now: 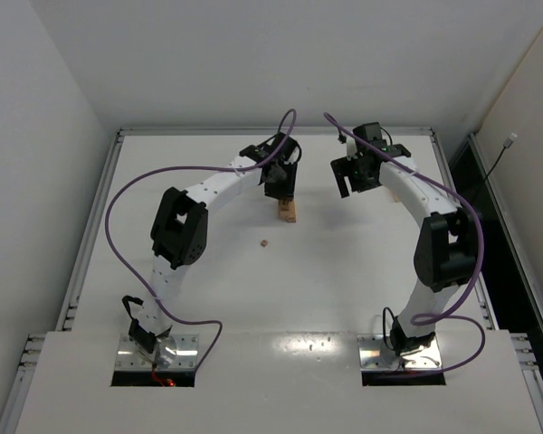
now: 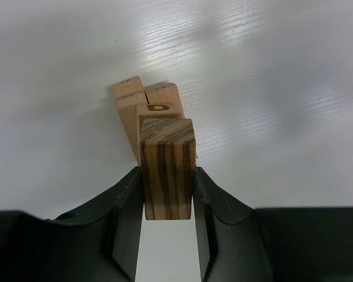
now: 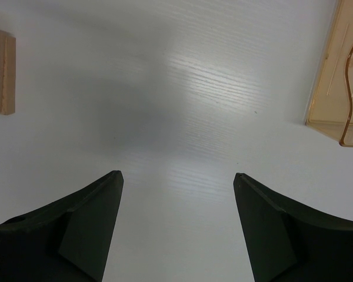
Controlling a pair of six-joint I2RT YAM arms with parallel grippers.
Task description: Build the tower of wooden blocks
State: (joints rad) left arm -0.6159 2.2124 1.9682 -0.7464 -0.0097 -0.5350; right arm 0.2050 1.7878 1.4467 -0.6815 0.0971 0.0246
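The tower [image 1: 289, 213] is a small stack of light-tan wood blocks on the white table, back centre. In the left wrist view its blocks [image 2: 148, 103] lie just beyond my fingers. My left gripper [image 1: 279, 193] is right over the stack, shut on a wood block [image 2: 167, 170] with striped end grain, held between both fingers [image 2: 126, 200]. I cannot tell whether this block touches the stack. My right gripper [image 1: 347, 181] hangs to the right of the tower, open and empty [image 3: 176, 176]. The tower's edge shows at the left of the right wrist view [image 3: 0, 70].
A translucent tan plastic tray [image 3: 341, 76] stands at the right edge of the right wrist view. A small brown speck [image 1: 264, 242] lies on the table in front of the tower. The table has raised rails along its sides [image 1: 100, 208].
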